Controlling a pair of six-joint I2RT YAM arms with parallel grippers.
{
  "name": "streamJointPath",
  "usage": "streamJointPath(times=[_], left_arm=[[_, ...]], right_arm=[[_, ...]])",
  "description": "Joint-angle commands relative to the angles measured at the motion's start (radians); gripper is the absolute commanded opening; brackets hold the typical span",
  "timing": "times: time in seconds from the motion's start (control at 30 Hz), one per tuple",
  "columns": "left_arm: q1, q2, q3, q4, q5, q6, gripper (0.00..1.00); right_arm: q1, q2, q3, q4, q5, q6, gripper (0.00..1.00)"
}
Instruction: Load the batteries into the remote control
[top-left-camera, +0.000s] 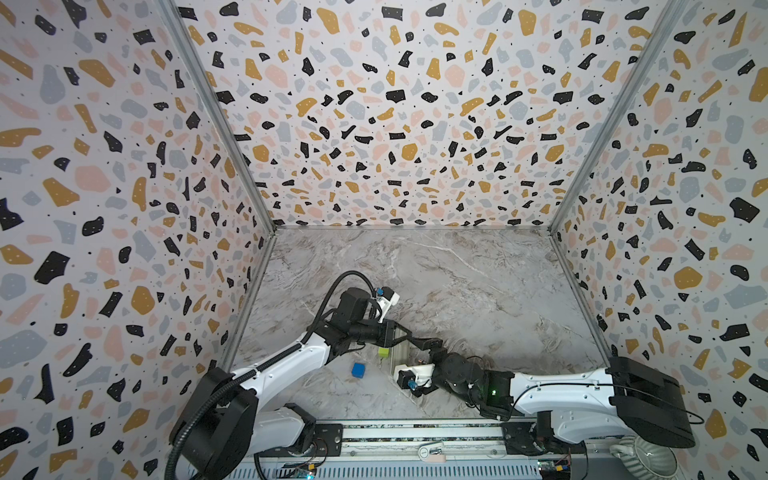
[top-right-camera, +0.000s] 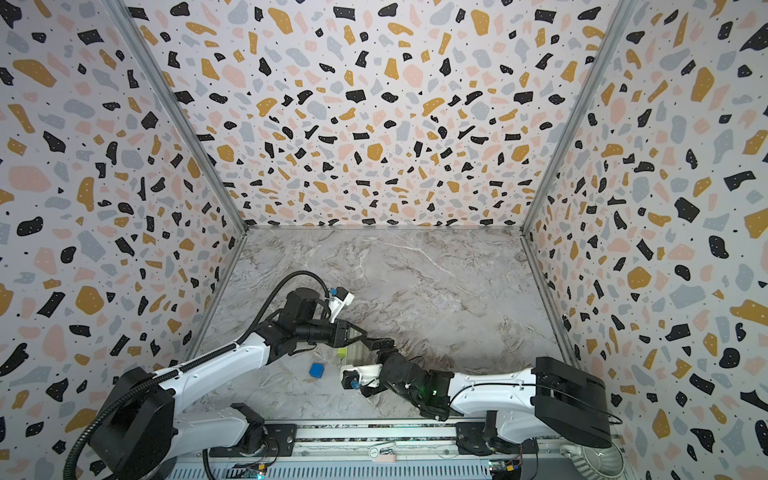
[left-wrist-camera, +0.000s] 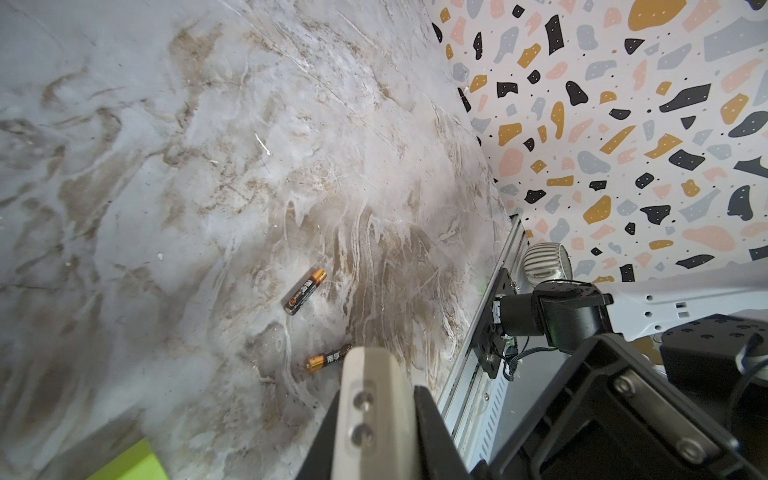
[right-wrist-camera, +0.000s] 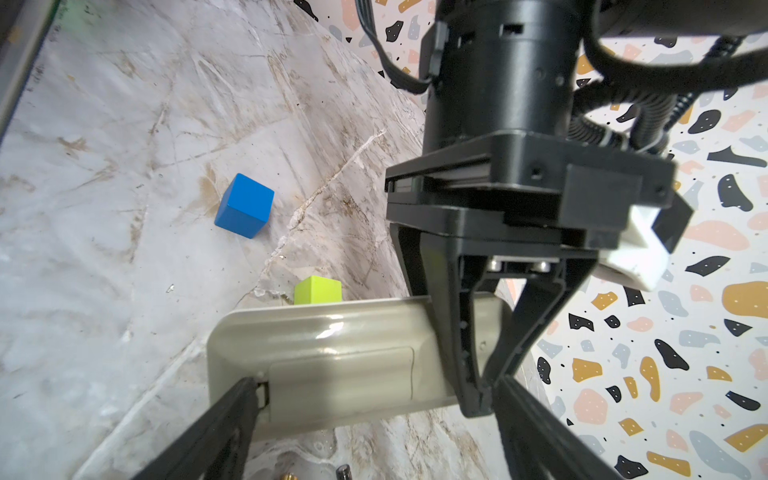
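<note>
The remote control (right-wrist-camera: 332, 353) is off-white and lies back side up, held just above the marble table, with the battery cover shut. My left gripper (right-wrist-camera: 473, 374) is shut on one end of it; in the left wrist view the remote (left-wrist-camera: 374, 407) sits between the dark fingers (left-wrist-camera: 432, 428). My right gripper (right-wrist-camera: 378, 386) is open wide over the cover, one fingertip (right-wrist-camera: 245, 399) at the cover's latch end. Two batteries (left-wrist-camera: 304, 291) (left-wrist-camera: 326, 359) lie loose on the table beside the remote. In both top views the grippers (top-left-camera: 407, 336) (top-left-camera: 422, 351) meet at the front centre.
A green cube (top-left-camera: 383, 353) lies right beside the remote and a blue cube (top-left-camera: 358, 370) a little to its left. A striped bowl (top-left-camera: 642, 457) stands off the table at the front right. Patterned walls enclose three sides, and a metal rail (top-left-camera: 415, 436) runs along the front.
</note>
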Motion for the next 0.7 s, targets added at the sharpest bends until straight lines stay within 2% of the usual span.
streamJointPath(times=[0.0, 0.67], left_arm=[[-0.011, -0.005, 0.002, -0.076, 0.042, 0.007, 0.0], [-0.01, 0.009, -0.001, -0.065, 0.026, 0.005, 0.0]], right_arm=[[-0.027, -0.047, 0.015, 0.074, 0.102, -0.004, 0.9], [-0.026, -0.068, 0.004, 0.083, 0.107, -0.002, 0.9]])
